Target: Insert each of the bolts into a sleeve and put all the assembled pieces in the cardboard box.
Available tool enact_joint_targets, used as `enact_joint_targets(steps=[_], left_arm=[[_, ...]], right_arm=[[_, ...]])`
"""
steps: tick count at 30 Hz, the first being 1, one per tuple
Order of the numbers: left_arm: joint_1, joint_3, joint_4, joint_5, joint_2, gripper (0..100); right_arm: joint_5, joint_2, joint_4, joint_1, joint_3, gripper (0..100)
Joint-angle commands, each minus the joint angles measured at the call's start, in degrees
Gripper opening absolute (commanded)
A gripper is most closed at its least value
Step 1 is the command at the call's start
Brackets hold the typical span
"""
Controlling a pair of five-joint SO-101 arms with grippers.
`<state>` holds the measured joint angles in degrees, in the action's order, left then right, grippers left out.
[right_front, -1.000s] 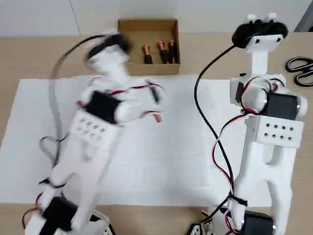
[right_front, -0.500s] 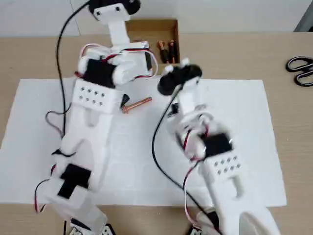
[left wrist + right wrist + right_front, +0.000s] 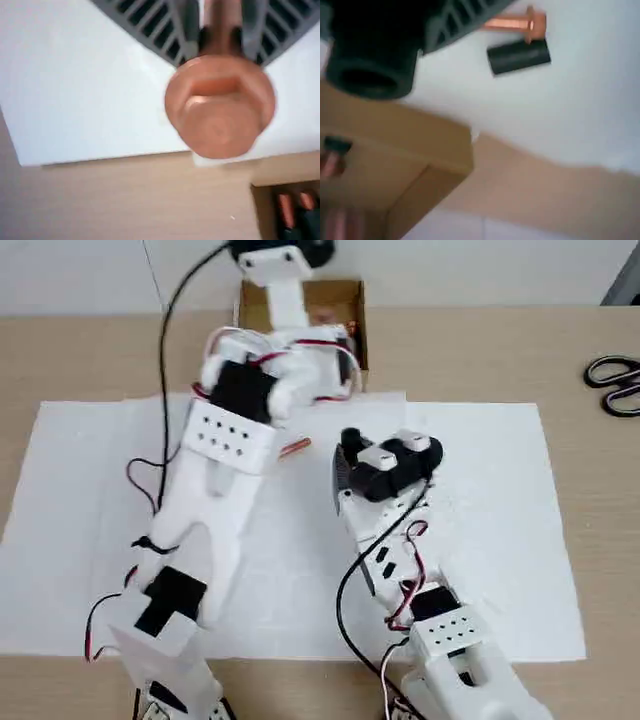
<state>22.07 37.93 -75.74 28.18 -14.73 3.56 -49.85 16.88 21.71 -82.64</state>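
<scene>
Across the high view, the pale wooden desk is carrying a big white paper sheet that is covering most of the middle of the frame. On the left half, the left arm is leaning from the bottom edge up to the top centre, with its wrist sitting over the front wall of the cardboard box. The right arm is slanting up from the bottom right to the centre. The right claw is hanging over the sheet there, and I cannot tell whether it is open or closed.

The box is sitting at the top centre, just beyond the sheet's far edge. In the lower right corner of the left wrist view, some assembled pieces are lying inside it. A pair of scissors is lying at the right edge of the high view, well apart from the sheet.

In the left wrist view, the left claw is clamping the shank of a copper bolt, whose head is facing the lens. At the top of the right wrist view, a black sleeve is lying on the sheet just beside a second bolt.
</scene>
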Motion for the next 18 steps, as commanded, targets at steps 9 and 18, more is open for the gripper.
enact_joint_targets(steps=[9,18], left_arm=[[4.48,-3.03,1.49,-0.35,1.23,1],[3.34,-3.82,2.90,-2.73,8.88,1]], right_arm=[[0.53,-1.98,2.77,-3.65,0.09,0.4],[0.53,-0.75,2.86,-4.53,0.26,0.4]])
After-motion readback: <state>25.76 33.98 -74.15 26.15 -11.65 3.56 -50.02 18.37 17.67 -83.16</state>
